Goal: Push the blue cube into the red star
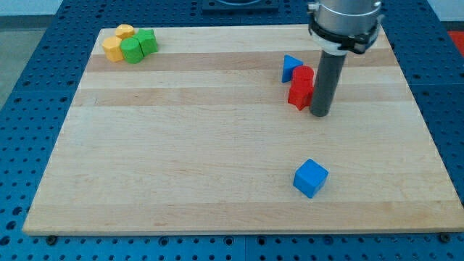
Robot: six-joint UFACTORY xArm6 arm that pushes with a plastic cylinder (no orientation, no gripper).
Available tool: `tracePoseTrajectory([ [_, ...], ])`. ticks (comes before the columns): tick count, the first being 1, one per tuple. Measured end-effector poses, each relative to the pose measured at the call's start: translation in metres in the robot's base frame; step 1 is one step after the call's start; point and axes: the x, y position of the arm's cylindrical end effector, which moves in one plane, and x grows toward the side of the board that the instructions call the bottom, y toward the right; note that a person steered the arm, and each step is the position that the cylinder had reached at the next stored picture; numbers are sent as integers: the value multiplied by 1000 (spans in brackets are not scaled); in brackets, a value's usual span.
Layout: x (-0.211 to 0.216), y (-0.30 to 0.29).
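The blue cube (311,177) lies near the view's bottom, right of centre. Two red blocks sit together at the upper right: the lower one (299,94) looks like the red star, with another red block (303,74) touching it above. A blue triangular block (291,67) touches them at the upper left. My tip (320,114) stands right next to the red blocks on their right side, well above the blue cube in the view.
At the top left corner of the wooden board (181,145) a cluster holds two yellow blocks (112,48) (125,31) and two green blocks (132,51) (147,40). Blue perforated table surrounds the board.
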Motion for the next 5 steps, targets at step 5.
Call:
tracePoseTrajectory([
  [5,173,29],
])
